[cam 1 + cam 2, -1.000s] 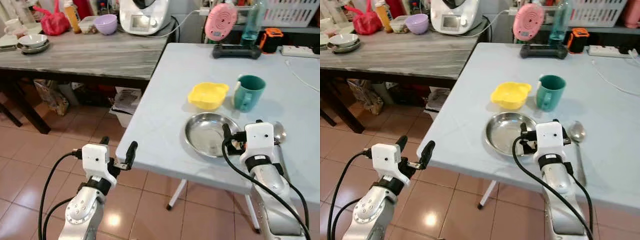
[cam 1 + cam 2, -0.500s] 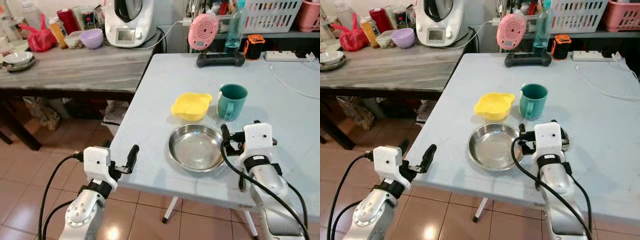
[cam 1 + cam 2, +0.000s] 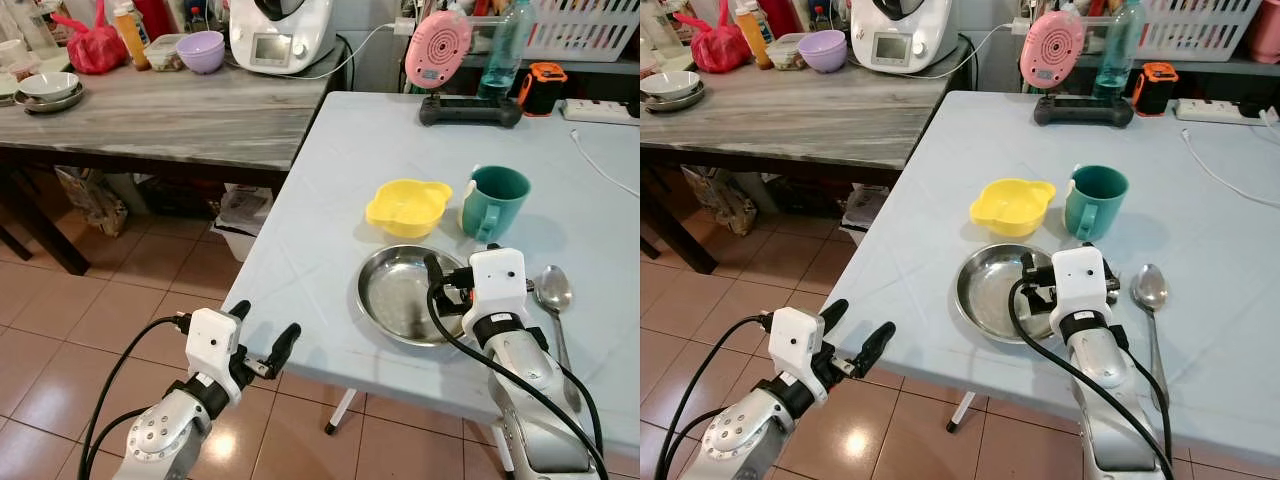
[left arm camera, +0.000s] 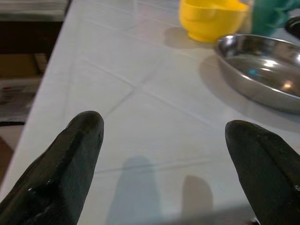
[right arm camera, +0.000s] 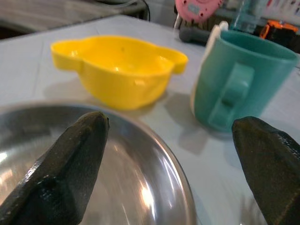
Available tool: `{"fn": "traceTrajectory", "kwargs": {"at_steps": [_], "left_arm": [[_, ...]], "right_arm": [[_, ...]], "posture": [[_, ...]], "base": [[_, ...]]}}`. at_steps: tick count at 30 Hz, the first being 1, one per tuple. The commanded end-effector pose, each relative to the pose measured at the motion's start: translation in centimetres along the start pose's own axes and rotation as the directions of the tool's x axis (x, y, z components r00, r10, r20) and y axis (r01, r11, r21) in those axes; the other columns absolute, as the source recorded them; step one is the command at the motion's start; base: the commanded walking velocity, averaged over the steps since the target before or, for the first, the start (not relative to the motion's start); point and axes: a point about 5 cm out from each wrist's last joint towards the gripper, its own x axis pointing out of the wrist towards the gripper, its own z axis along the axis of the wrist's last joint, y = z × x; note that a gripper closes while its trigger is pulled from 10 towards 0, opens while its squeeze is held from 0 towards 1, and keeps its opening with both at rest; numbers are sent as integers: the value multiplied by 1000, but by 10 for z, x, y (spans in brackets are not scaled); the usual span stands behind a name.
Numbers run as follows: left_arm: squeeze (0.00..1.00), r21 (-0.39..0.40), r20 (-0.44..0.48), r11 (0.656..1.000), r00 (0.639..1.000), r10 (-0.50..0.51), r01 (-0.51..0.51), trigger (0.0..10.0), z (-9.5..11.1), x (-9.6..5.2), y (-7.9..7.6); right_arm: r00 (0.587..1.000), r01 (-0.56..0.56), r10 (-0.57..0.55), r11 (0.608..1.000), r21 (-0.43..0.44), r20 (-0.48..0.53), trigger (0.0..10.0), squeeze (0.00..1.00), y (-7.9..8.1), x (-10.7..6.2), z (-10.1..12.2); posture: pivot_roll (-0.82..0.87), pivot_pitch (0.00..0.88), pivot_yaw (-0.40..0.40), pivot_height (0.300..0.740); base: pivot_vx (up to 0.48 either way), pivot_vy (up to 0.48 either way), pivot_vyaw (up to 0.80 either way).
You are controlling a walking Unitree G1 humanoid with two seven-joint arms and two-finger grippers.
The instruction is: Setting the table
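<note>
Left eye view: desk (image 3: 330, 190) carries a steel plate (image 3: 395, 300) at the near edge, yellow bowl (image 3: 405, 205) at its 12 o'clock, green mug (image 3: 495, 200) at 1, spoon (image 3: 553, 292) at 3, probably one place setting. Right tool (image 3: 447, 288) over the plate rim, wide open, empty. Left tool (image 3: 262, 338) off the desk edge, open, empty. Spoon handle partly hidden by the right arm.

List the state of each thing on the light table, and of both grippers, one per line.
Steel plate: upright, empty, near the table's front edge.
Yellow bowl: upright, empty.
Teal mug: upright, handle toward the robot.
Spoon: lying flat, beside the plate.
Left gripper: open, holding nothing, at the table's edge.
Right gripper: open, over the plate's rim.
</note>
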Motion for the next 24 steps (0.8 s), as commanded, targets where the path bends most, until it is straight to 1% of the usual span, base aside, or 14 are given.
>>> {"fn": "traceTrajectory", "kwargs": {"at_steps": [1,2,5,6,7,11,14,20,22,23,24], "left_arm": [[0,-3,-1,999,999,-32,32,10000,3,-2,-1],[0,-22,4,998,999,-54,54,10000,6,-2,-1],[0,-28,12,996,997,-82,83,10000,10,-2,-1],[0,-23,8,993,994,-112,112,10000,14,-2,-2],[0,-22,6,992,993,-120,120,10000,14,-2,-3],[0,-26,-10,984,985,-174,174,10000,18,-2,-6],[0,-16,-14,982,982,-186,186,10000,22,-4,-7],[0,-27,-12,981,981,-194,193,10000,27,-7,-7],[0,-35,-14,978,979,-205,204,10000,30,-8,-8],[0,-36,-15,978,978,-208,208,10000,30,-8,-9],[0,-34,-18,977,978,-209,209,10000,31,-8,-9]], "right_arm": [[1000,-9,9,1000,14,-25,10000,0,2,-1,-2],[999,-4,5,1000,17,-35,10000,0,1,-1,-2],[999,2,-1,1000,26,-52,10000,0,-1,-1,-2],[997,5,-1,999,54,-72,10000,0,-1,-1,-1],[997,4,1,998,66,-75,10000,0,-1,-1,-1],[994,-8,19,995,96,-106,10000,0,3,-1,2],[991,-10,25,993,114,-133,10000,0,5,-1,1],[982,11,8,995,102,-187,10000,0,2,0,0],[973,27,3,991,128,-230,10000,0,1,-1,-2],[972,29,3,991,132,-235,10000,0,1,-1,-2],[976,27,0,992,120,-217,10000,0,-1,-1,1]], "posture": [[-124,85,65,740],[-124,85,65,740],[-126,98,61,740],[-126,98,61,740],[-126,98,61,740],[-132,107,67,740],[-134,109,70,740],[-134,113,67,740],[-132,114,65,740],[-132,114,65,740],[-131,115,65,740]], "base": [[0,0,0],[0,0,0],[0,0,0],[0,0,0],[0,0,0],[0,0,0],[0,0,0],[0,0,0],[0,0,0],[0,0,0],[0,0,0]]}}
